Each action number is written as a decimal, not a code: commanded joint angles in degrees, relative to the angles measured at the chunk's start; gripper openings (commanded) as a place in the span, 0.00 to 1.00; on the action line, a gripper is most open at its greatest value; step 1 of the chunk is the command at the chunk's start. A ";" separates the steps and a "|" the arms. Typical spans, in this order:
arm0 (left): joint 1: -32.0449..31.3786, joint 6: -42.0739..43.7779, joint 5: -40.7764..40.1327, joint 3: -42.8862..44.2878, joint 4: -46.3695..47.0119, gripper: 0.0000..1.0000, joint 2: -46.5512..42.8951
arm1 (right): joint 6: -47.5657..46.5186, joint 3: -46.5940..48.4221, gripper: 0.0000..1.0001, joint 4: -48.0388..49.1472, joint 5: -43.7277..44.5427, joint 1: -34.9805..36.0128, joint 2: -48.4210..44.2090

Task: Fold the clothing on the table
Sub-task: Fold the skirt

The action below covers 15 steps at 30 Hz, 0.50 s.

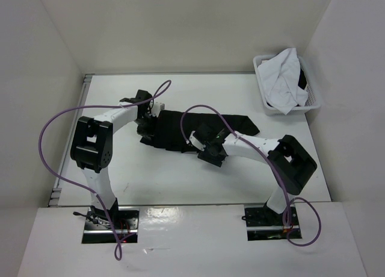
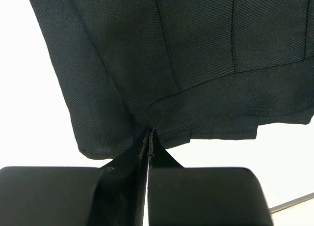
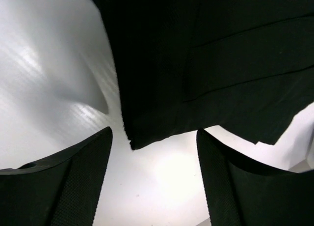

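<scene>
The left gripper sat at the left end of the black pleated skirt of thin fabric in the overhead view. The skirt lay spread across the middle of the large matte white tabletop. The right gripper stood at the skirt's near edge, right of centre. A small white plastic basket holding a crumpled white garment occupied the far right corner, well apart. Neither gripper's jaw state could be read from this view.

The left wrist view settled one: the left gripper was clenched on the skirt's edge, the cloth puckering into the closed fingers.

The right wrist view settled the other: the right gripper was released, its fingers standing wide. A skirt corner lay just ahead of the gap, not between the pads, so nothing was held.

Judgement: the fold was at the grasping step, with one side secured. The next move would call for the right gripper to advance onto that corner and close before any lift.
</scene>
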 commanded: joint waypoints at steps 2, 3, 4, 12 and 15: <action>0.34 0.11 -0.77 -0.27 -0.32 0.00 -2.05 | 0.24 -0.85 0.72 4.99 4.16 0.67 0.60; 0.34 0.11 -0.77 -0.27 -0.32 0.00 -2.05 | 0.24 -0.85 0.70 5.60 4.17 0.67 1.21; 0.34 0.11 -0.77 -0.27 -0.32 0.00 -2.05 | 0.24 -0.85 0.67 5.61 4.78 0.67 1.22; 0.34 0.11 -1.30 -0.27 -0.32 0.00 -2.57 | -0.99 -0.85 0.26 6.75 6.36 0.06 1.83; 0.34 0.11 -1.30 -0.27 -0.32 0.00 -2.57 | -1.52 -0.15 0.04 6.75 6.37 -0.99 1.83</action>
